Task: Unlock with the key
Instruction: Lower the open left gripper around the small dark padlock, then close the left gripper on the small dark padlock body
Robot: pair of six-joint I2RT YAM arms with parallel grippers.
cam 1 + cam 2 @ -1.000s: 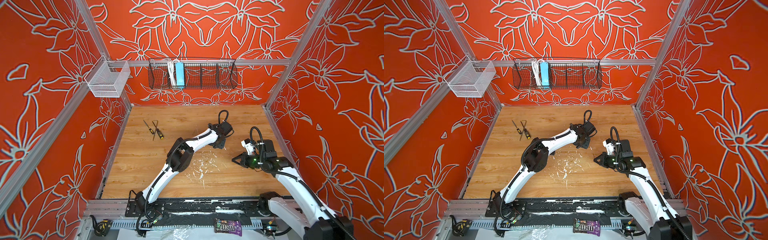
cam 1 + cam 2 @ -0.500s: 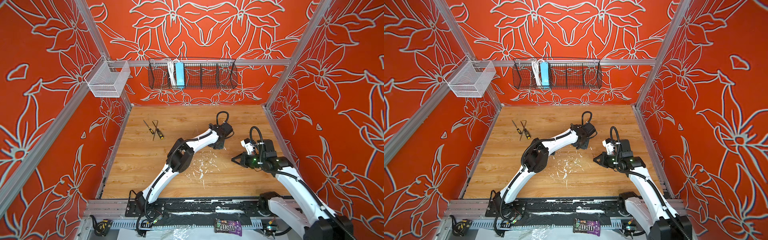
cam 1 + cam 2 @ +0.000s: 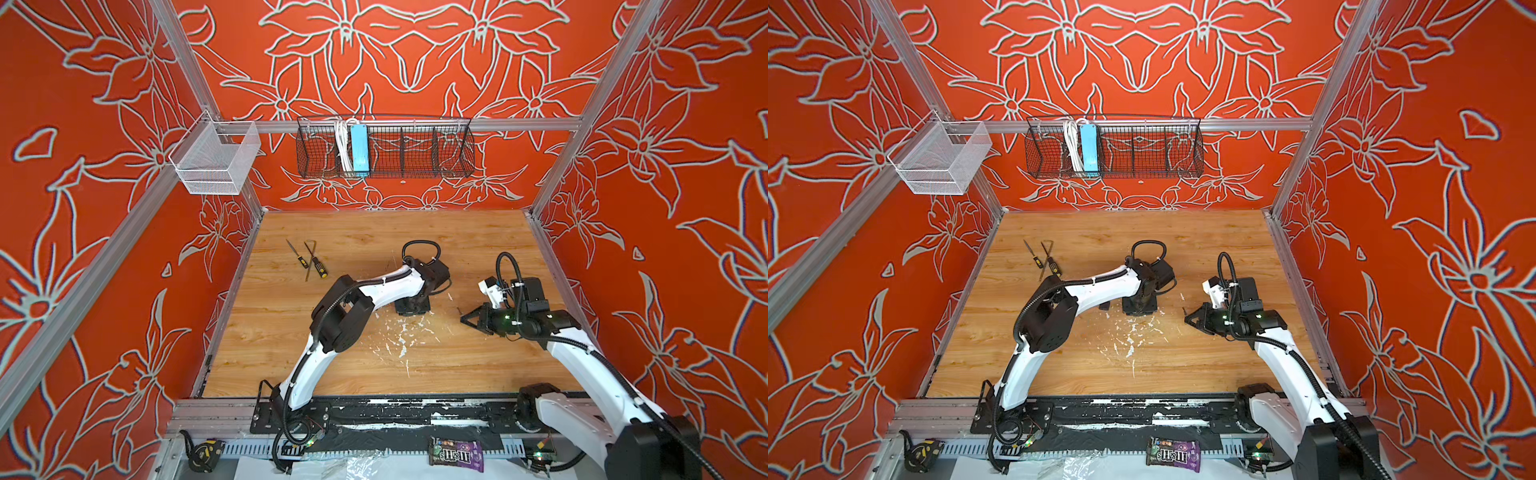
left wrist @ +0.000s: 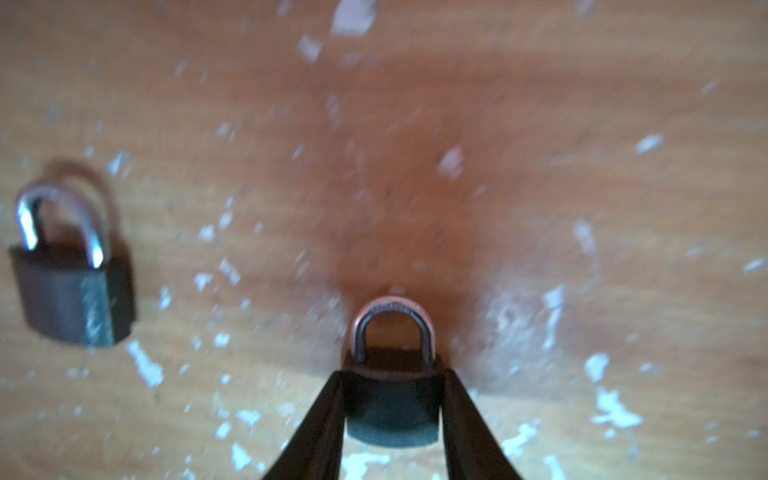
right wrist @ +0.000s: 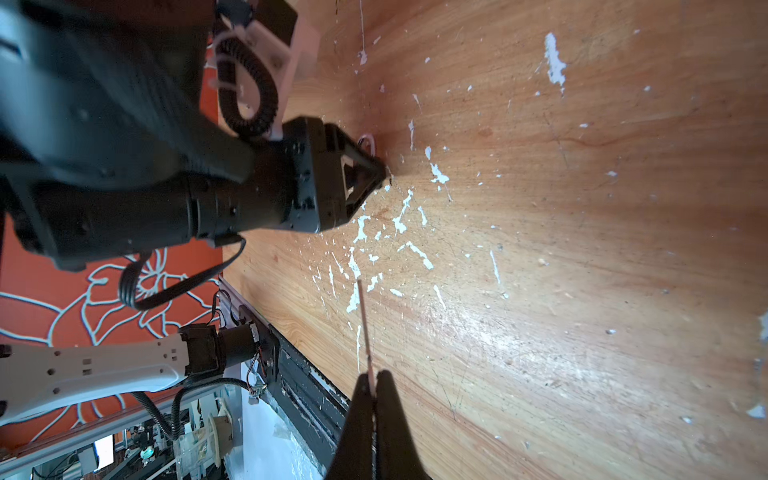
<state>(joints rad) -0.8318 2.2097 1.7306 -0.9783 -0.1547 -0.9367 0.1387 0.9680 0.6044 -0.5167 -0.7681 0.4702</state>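
Left wrist view: left jaws clamp padlock (image 4: 392, 399); right wrist view: right jaws pinch key (image 5: 365, 332).

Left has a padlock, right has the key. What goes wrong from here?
1. The right pincer pinches only one end of the thin key, so the key may twist or slip at insertion.
2. The left pincer grips the padlock by its body and no view shows the keyhole. The pincer itself may block the key's approach.
3. A second padlock lies close by. An arm could knock it.
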